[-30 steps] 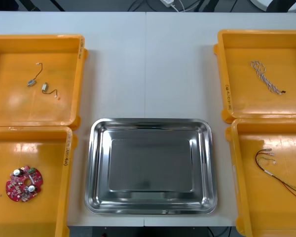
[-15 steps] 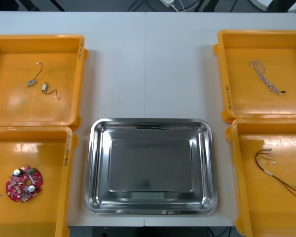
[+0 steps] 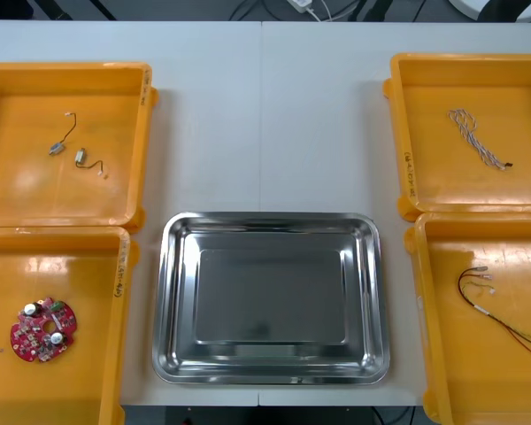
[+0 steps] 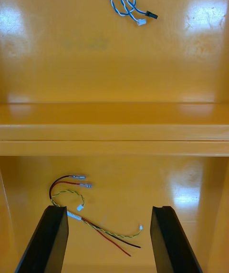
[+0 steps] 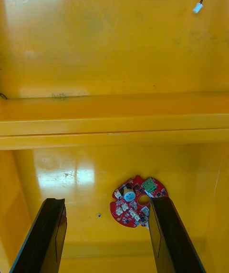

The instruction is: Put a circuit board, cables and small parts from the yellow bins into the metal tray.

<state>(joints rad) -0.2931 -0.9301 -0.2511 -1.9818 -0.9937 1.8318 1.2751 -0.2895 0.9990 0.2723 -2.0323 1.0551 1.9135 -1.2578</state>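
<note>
Inside a yellow bin (image 5: 71,177) | circuit board (image 5: 136,201) edge hidden behind left pincer (image 5: 107,200)

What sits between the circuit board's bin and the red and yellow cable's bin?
The tray, bare and shiny inside, lies between the board's bin and the cable's bin, as the front view shows.

Metal tray (image 3: 179,305) bare inside, open from above. Yellow bins (image 3: 115,319) close on both sides, rims raised above table (image 3: 261,115). Broad table strip free beyond tray, between far bins. Doubled bin walls (image 4: 114,135) bar low passage from near bin to far
</note>
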